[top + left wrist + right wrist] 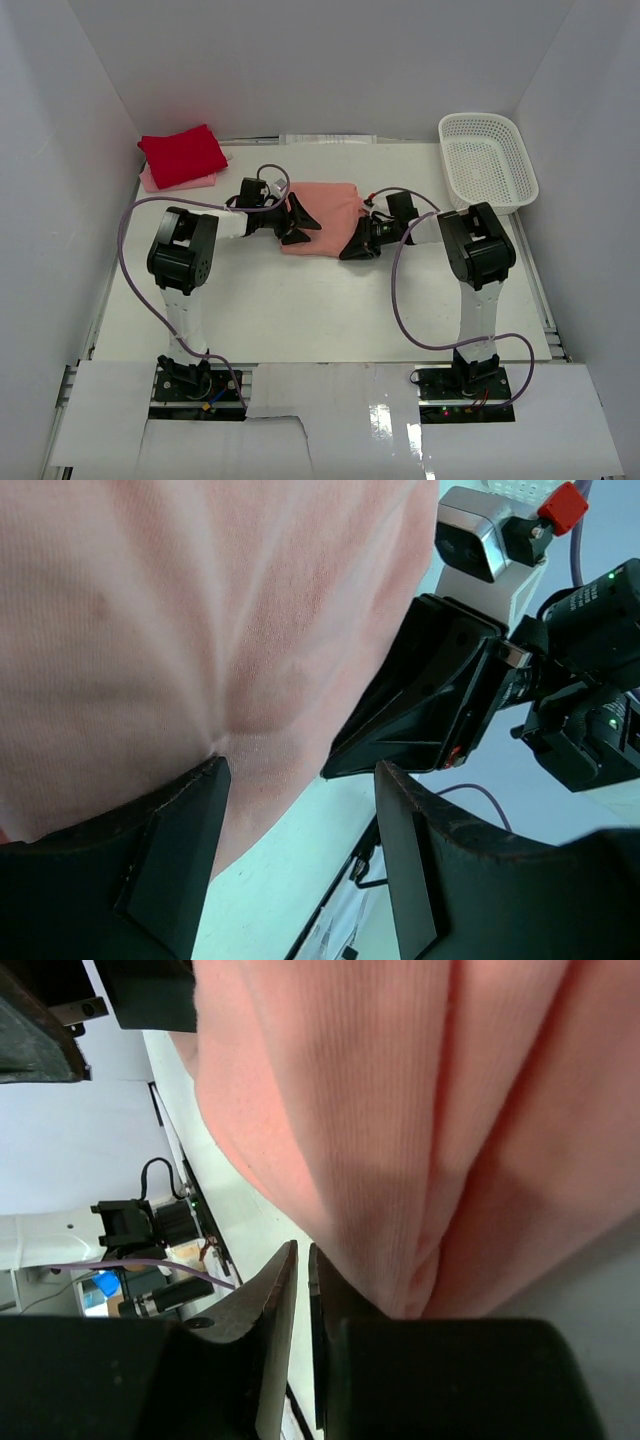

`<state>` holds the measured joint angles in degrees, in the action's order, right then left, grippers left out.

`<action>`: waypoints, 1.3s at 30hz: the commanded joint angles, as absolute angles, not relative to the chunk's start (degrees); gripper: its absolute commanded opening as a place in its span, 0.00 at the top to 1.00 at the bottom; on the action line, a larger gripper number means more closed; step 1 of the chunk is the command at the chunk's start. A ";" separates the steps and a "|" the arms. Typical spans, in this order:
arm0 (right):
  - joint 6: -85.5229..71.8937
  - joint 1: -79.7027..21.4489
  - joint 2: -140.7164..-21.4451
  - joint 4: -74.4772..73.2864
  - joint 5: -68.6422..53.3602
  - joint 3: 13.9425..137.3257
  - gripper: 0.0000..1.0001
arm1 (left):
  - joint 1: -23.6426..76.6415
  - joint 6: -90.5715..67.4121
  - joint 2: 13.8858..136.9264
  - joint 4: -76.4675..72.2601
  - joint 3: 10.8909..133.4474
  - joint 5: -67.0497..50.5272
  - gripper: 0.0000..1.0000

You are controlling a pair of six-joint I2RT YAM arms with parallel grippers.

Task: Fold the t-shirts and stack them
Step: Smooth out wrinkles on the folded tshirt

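1. White walls close in a white surface (300, 320). My two bases sit at the bottom edge of the top view, with strips of glossy white tape around them.
2. From there my left arm (183, 260) rises on the left and my right arm (478, 250) on the right. A purple cable (125, 250) loops beside each one, and both arms bend inward toward the middle of the frame.
3. The salmon-pink t-shirt (322, 215) lies at the centre of the surface as a compact, folded-over block with one of my claws at either end.
4. My left claw (300, 775) is at the shirt's left edge with its fingers (175, 850) well apart. The cloth puckers against the tip of the finger on the left of the wrist view. Both pink cloth and bare surface show in the gap between them.
5. My right claw (303, 1250) is at the shirt's lower right corner, pressed together with just a thin slit left. The creased cloth bunches against the outer side of one finger. I see no cloth inside the slit.
6. Farther back, in the upper left of the top view, the red t-shirt (182, 155) sits folded on top of the pale pink t-shirt (160, 183), right beside the wall.
7. In the upper right, a white lattice basket (487, 160) stands in the far corner, well apart from all three shirts.
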<state>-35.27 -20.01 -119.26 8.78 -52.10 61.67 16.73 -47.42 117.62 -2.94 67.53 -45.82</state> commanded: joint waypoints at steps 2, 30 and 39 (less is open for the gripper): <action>-35.07 -20.21 -113.91 4.40 -51.42 63.27 0.84 | 17.23 -45.18 114.70 -0.35 66.00 -44.04 0.28; -42.63 -24.96 -125.43 15.47 -53.09 66.54 0.84 | 16.52 -46.85 103.54 4.13 66.35 -44.91 0.28; -44.12 -24.17 -114.79 12.84 -53.53 68.90 0.84 | 16.87 -49.04 105.29 2.29 67.86 -49.31 0.27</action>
<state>-43.81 -24.77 -120.20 14.20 -53.82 66.63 16.62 -48.51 106.52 3.07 67.26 -46.76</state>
